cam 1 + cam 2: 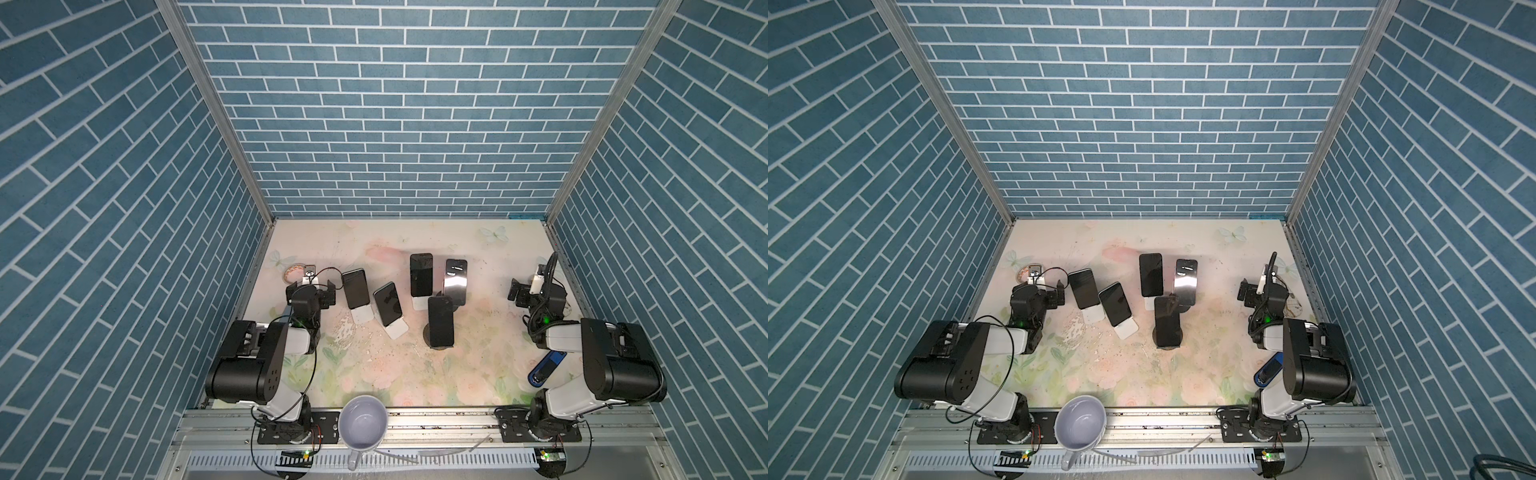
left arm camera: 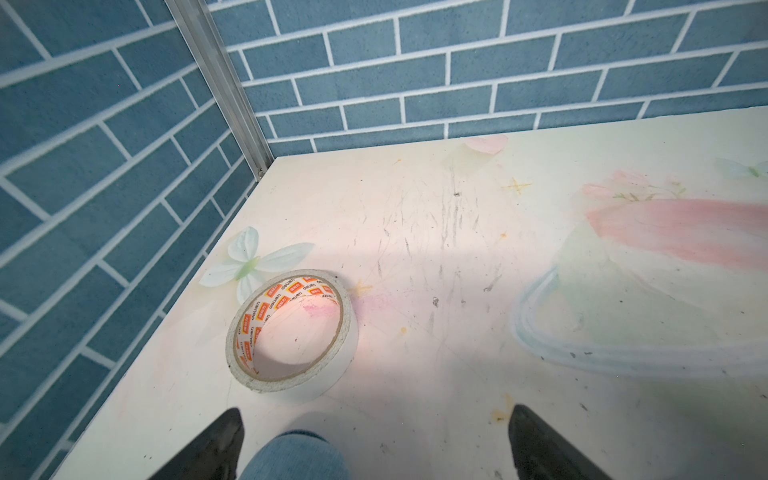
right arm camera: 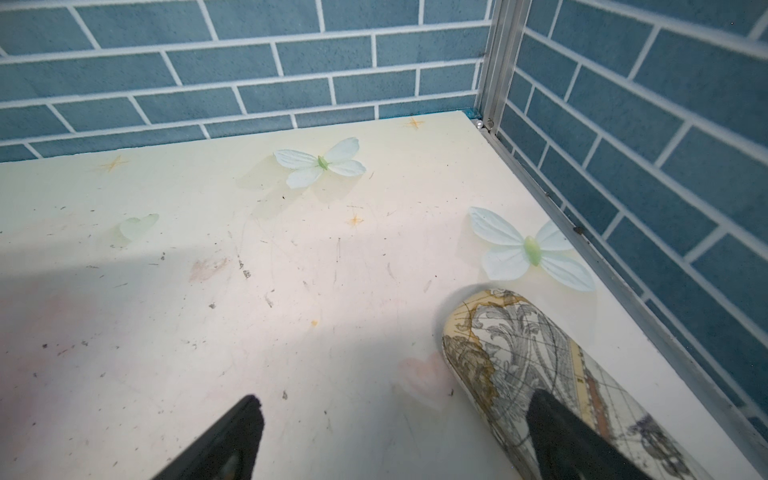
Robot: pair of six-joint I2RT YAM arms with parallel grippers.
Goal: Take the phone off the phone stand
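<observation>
While both arms sit folded at the sides of the table (image 1: 478, 374), five phones lean on stands beyond the mug (image 1: 362, 428), which stands mouth-up on the front rail. Beyond the mug and a little to its right, the nearest phone (image 1: 441, 321) rests dark-screened on a round black stand (image 1: 428, 335). Farther from the mug, behind that one, a tall dark phone (image 1: 421, 275) leans on a white stand (image 1: 419, 302), with a silvery phone (image 1: 455, 277) just beside it; its stand is hidden. Beyond the mug, straight out from it, the leftmost phone (image 1: 355, 287) and the tilted phone (image 1: 387, 303) lean side by side, each on its own white base.

The left gripper (image 1: 311, 289), beyond the mug and to its left, has its fingers spread wide around nothing. In the left wrist view a tape roll (image 2: 332, 370) lies flat near the fingertips (image 2: 232, 419).

The right gripper (image 1: 536, 293), beyond the mug and far to its right, is equally wide and empty. In the right wrist view one finger crosses a map-printed case (image 3: 519, 353); whether they touch I cannot tell. A blue object (image 1: 546, 368), perhaps a stapler, lies right of the mug, partly under the right arm.
</observation>
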